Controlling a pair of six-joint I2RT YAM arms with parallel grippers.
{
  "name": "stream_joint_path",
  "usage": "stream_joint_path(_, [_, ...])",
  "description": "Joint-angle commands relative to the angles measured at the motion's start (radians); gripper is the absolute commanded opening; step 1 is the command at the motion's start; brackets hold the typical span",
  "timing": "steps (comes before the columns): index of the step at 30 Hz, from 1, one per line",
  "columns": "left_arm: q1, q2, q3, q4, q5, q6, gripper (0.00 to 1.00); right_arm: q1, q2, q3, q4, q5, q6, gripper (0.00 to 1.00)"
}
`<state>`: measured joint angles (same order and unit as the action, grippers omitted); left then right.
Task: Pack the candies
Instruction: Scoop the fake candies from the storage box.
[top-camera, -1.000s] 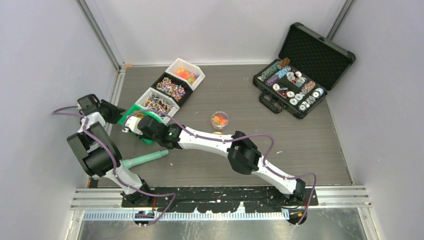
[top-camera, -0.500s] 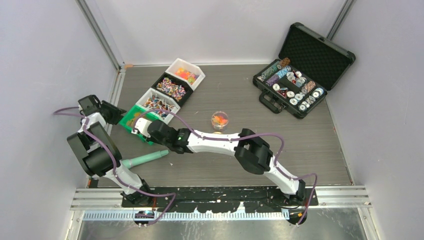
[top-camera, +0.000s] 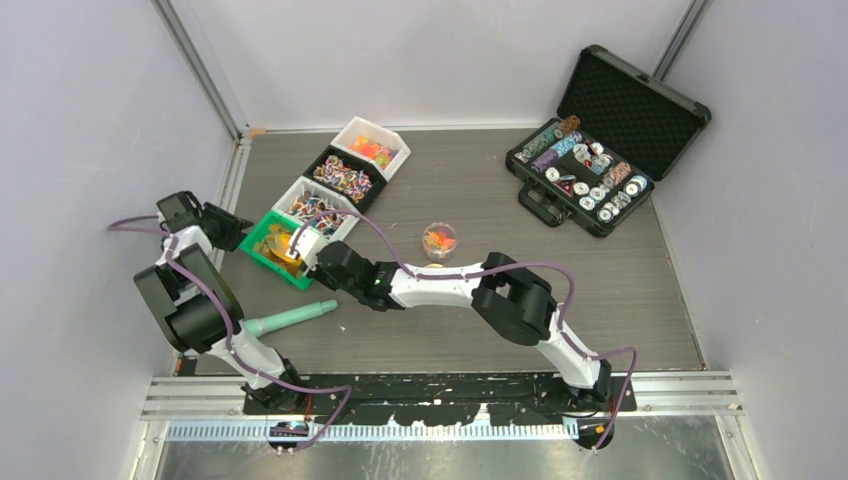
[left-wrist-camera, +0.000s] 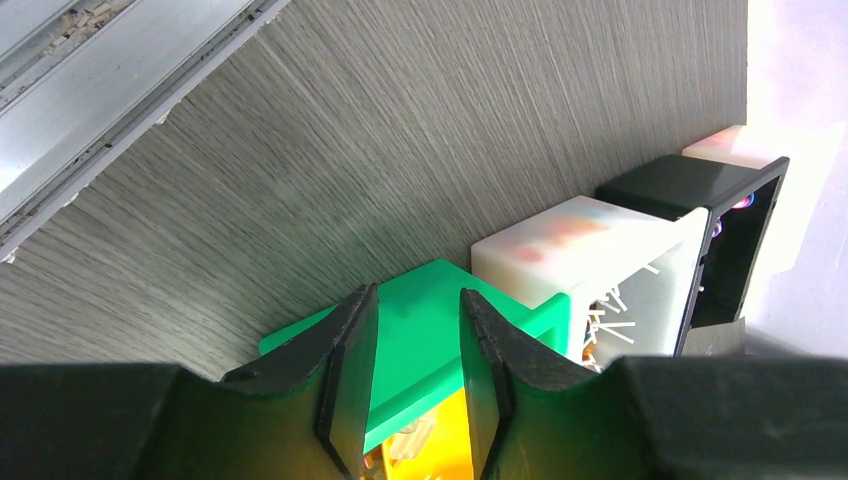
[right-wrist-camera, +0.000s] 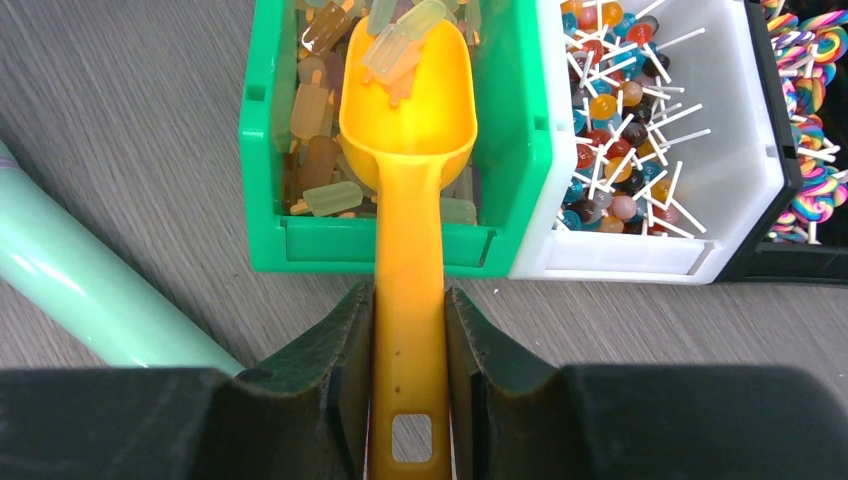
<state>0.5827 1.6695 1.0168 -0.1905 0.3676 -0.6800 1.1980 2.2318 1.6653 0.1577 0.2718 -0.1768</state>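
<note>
My right gripper (right-wrist-camera: 408, 295) is shut on the handle of the orange scoop (right-wrist-camera: 408, 110). The scoop's bowl sits above the green bin (right-wrist-camera: 520, 150) and holds a few pale green and golden-brown candies (right-wrist-camera: 400, 45). More such candies lie in the bin. In the top view the right gripper (top-camera: 322, 252) is just right of the green bin (top-camera: 262, 250), with the scoop (top-camera: 290, 243) over it. My left gripper (top-camera: 238, 228) is at the bin's left side. In the left wrist view its jaws (left-wrist-camera: 415, 300) are open at the green bin's edge (left-wrist-camera: 440, 330).
A white bin of lollipops (right-wrist-camera: 650, 250), a black bin (top-camera: 343, 175) and another white bin (top-camera: 372, 148) continue the row. A small clear cup of candies (top-camera: 439, 238) stands mid-table. A mint-green tube (top-camera: 290, 318) lies near the bins. An open poker-chip case (top-camera: 590, 170) sits far right.
My right gripper has drawn back to the right with the scoop, uncovering the green bin, and the scoop's bowl now shows over it. The left arm has not moved.
</note>
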Motion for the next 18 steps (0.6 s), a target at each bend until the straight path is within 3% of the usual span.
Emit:
stream_joint_path(1, [-0.003,-0.043,-0.014,-0.023,0.016,-0.015,0.38,-0.008,-0.062,-0.025,0.143,0.005,0.062,0.0])
stream_joint_path(18, [-0.003,-0.109,0.032,-0.059,-0.021,-0.033,0.48,-0.013,-0.215,-0.255,0.347,0.018,0.051,0.0])
